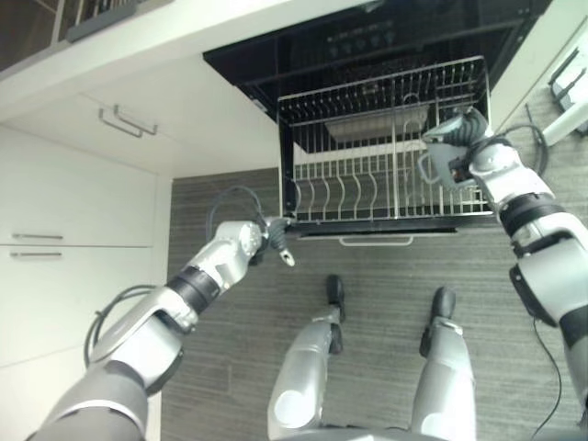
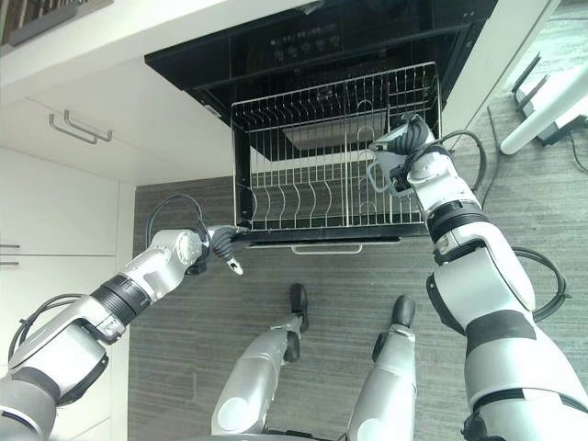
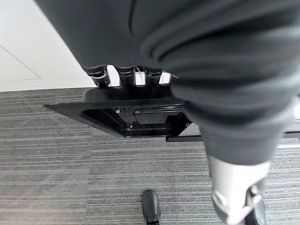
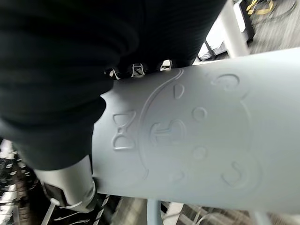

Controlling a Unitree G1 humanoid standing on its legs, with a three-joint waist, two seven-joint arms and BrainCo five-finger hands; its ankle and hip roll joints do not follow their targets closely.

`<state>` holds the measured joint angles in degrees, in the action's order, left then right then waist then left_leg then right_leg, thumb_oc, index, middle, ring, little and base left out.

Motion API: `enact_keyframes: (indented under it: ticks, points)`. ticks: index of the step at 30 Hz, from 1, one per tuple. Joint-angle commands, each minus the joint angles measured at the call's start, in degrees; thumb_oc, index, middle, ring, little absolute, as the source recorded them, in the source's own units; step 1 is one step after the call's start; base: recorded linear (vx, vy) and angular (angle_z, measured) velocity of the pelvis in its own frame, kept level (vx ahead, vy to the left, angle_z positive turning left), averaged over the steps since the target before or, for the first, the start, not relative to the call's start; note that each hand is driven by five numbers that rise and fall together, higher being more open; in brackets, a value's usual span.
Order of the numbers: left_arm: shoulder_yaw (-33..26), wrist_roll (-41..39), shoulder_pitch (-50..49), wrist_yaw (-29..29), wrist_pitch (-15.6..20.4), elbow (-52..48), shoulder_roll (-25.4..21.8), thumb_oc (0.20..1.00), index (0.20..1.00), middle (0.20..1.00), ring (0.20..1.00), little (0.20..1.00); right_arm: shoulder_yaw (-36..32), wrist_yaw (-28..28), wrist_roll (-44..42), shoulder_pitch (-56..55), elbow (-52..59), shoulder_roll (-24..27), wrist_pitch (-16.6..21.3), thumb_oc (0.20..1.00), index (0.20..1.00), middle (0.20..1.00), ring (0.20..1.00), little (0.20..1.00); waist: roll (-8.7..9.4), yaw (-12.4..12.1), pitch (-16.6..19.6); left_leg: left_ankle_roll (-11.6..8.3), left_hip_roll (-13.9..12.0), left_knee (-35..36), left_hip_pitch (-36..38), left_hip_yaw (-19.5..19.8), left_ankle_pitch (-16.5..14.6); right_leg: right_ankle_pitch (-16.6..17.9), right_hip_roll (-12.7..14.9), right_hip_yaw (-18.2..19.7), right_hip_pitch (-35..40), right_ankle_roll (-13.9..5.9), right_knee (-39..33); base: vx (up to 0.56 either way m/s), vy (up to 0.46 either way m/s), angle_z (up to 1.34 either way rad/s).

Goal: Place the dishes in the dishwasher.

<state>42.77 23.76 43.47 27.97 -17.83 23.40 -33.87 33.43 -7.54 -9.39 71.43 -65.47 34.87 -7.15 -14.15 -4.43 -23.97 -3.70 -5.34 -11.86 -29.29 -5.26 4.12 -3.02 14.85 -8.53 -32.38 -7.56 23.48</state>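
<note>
A: Pale grey dish point(image 4: 187, 140), pressed right against the right wrist camera. That's what we're loading?

B: Yes. The right hand point(image 1: 457, 147) has its fingers point(image 4: 137, 70) curled over one edge of it, and holds it above the right end of the pulled-out wire rack point(image 1: 367, 184).

A: How will it handle?

B: Likely light, stiff moulded plastic, with raised shapes on its face. Smooth, so it could slip; a grip across the rim looks safest.

A: Which way does it point?

B: Hard to say. It appears to stand on edge, long axis roughly along the rack's right side.

A: And the other hand?

B: The left hand point(image 2: 223, 246) is at the front left corner of the open dishwasher point(image 2: 312, 55); its fingers point(image 3: 124, 75) hook over the dark edge there point(image 3: 117, 117), well above the floor point(image 1: 386, 285).
</note>
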Motion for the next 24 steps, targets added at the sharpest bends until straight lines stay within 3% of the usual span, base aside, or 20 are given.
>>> enact_keyframes:
  ticks: [1,7,8,9,10,17,24]
  points:
    - [15.69,-11.74,-23.7,9.11,-1.91,5.38,3.34,1.0,1.0,1.0,1.0,1.0,-0.99,-4.13,1.06,9.63,-0.47,2.4,0.39,0.2,0.2,0.2,0.2,0.2,4.07,-3.02,-5.82,0.02,1.28,-3.31,-6.74,2.45,-5.02,-4.0,-0.36,-0.44,-5.52,0.22,2.55,0.0,0.0,0.0]
    - [15.44,-12.23,-24.14,7.47,-2.1,3.1,2.11,1.0,1.0,1.0,1.0,1.0,-0.65,-9.21,-0.96,10.97,-0.63,3.71,-1.19,0.2,0.2,0.2,0.2,0.2,3.79,-3.31,-5.82,0.28,1.1,-5.1,-10.18,2.74,-5.24,-4.37,-0.3,-0.04,-9.08,0.51,4.99,0.0,0.0,0.0]
    - [15.47,-12.38,-24.13,7.07,-1.61,3.39,2.15,1.0,1.0,1.0,1.0,1.0,-0.85,-9.98,-1.02,11.55,-1.01,3.76,-1.44,0.385,0.385,0.385,0.385,0.385,3.71,-3.41,-5.82,0.22,1.09,-5.42,-10.71,2.85,-5.24,-4.37,-0.3,0.02,-9.5,0.54,5.19,0.0,0.0,0.0]
    - [15.43,-12.32,-24.13,7.05,-1.46,3.39,2.09,1.0,1.0,1.0,1.0,1.0,-0.87,-10.05,-1.6,11.69,-0.99,3.84,-1.4,0.827,0.827,0.827,0.827,0.827,3.68,-3.47,-5.82,0.25,1.16,-5.57,-10.89,2.94,-5.28,-4.39,-0.36,0.05,-9.62,0.56,5.28,0.0,0.0,0.0]
    - [15.57,-12.47,-24.12,6.82,-1.18,3.48,2.04,1.0,1.0,1.0,1.0,1.0,-0.79,-10.03,-0.65,11.98,-1.24,3.74,-1.43,1.0,1.0,1.0,1.0,1.0,3.61,-3.5,-5.82,0.28,1.13,-5.76,-11.16,2.94,-5.22,-4.32,-0.41,0.03,-9.95,0.66,5.47,0.0,0.0,0.0]
    - [15.23,-12.17,-24.24,6.35,-0.7,2.39,0.97,1.0,1.0,1.0,1.0,1.0,0.04,-12.04,-1.8,13.08,-0.34,3.64,-1.01,1.0,1.0,1.0,1.0,1.0,4.16,-3.65,-5.82,0.36,0.9,-6.57,-11.36,2.81,-5.71,-4.19,-0.51,-0.44,-9.75,0.84,5.3,0.0,0.0,0.0]
    - [15.0,-11.55,-24.81,5.39,-0.59,1.41,0.4,1.0,1.0,1.0,1.0,1.0,-0.97,-16.16,-1.22,13.83,3.75,3.28,3.13,1.0,1.0,1.0,1.0,1.0,4.92,-3.73,-5.82,0.24,0.43,-6.8,-10.38,2.32,-6.15,-4.21,-0.56,-1.18,-8.37,0.93,4.9,-0.03,-0.005,-0.02]
